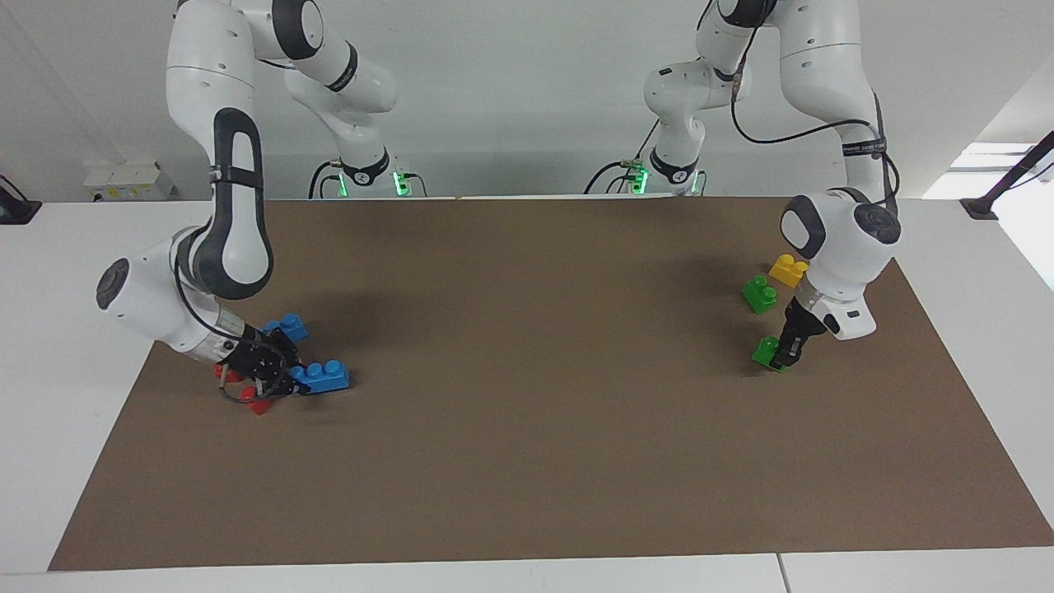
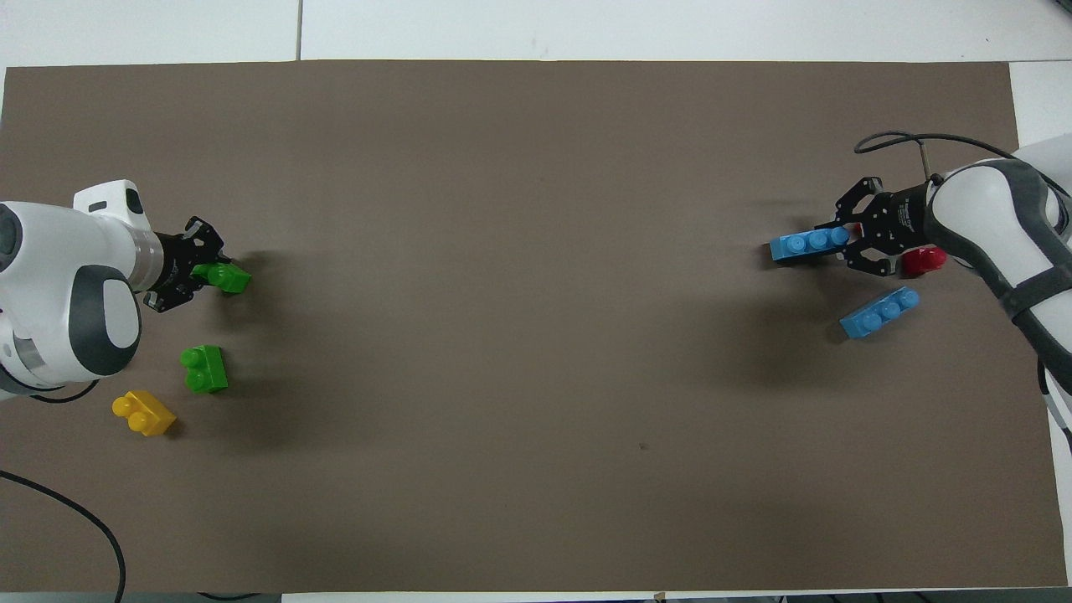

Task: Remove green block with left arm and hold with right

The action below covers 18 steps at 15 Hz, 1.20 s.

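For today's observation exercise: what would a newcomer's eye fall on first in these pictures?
Probably the two white arms working at the two ends of the brown mat. The left gripper is down at a bright green block; the right gripper sits low among blue bricks and red pieces.

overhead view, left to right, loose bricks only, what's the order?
Yellow two-stud plastic brick → darker green two-stud plastic brick → blue three-stud plastic brick. Bricks at the grippers left out.

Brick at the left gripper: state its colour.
Bright green, clearest in the overhead view.
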Motion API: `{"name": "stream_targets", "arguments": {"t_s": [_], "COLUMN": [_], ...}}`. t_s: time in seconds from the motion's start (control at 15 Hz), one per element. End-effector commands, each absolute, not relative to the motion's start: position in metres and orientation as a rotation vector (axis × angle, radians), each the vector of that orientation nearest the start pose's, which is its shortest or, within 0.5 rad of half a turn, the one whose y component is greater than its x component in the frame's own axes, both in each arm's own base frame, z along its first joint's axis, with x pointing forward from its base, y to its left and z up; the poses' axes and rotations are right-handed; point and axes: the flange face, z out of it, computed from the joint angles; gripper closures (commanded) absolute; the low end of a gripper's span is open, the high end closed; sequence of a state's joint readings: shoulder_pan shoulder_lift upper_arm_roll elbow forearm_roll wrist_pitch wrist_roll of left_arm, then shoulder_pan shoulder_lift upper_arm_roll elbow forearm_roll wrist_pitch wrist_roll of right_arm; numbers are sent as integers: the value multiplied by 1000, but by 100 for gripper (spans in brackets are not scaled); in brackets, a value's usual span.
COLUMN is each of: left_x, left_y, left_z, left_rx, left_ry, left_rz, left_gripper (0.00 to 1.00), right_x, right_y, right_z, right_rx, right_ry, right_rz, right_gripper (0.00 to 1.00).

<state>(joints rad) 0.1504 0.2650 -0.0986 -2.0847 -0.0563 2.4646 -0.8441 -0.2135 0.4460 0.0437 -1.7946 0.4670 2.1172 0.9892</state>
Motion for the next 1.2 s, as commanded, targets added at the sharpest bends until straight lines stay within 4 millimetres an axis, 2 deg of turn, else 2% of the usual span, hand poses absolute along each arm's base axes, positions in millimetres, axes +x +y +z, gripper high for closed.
{"name": "stream_targets", "arguments": {"t_s": [0.0,0.07,0.13,0.2,0.27,0.4,0.6,0.8,1.0,1.07,1.13], "left_x": [596,596,596,596,597,596,601,611,608,605,604], "left_y": [34,34,32,31,31,28,29,24,22,21,20], "left_z": [298,299,299,301,306,316,346,386,426,437,449], "left_rx": [-2894,-2893,-2897,-2898,-2899,-2904,-2908,-2924,-2961,-2988,-3015], "left_ry": [-1488,-1486,-1480,-1475,-1475,-1469,-1459,-1407,-1169,-1065,-962], "left_rz": [-130,-125,-125,-123,-130,-142,-148,-153,-230,-242,-242], "left_gripper": [48,0,0,0,0,0,0,0,0,0,0], "right_x": [627,628,628,629,628,631,634,639,639,642,643], "right_y": [-93,-94,-95,-94,-94,-93,-90,-84,-83,-82,-84], "right_z": [300,301,300,300,300,307,326,365,401,417,425], "right_rx": [-2102,-2101,-2098,-2097,-2097,-2095,-2081,-2065,-2079,-2103,-2167], "right_ry": [1809,1809,1815,1814,1816,1812,1817,1813,1789,1766,1738], "right_rz": [358,351,349,346,343,341,327,337,269,227,182], "right_gripper": [100,100,99,72,35,4,3,3,2,2,2]}}
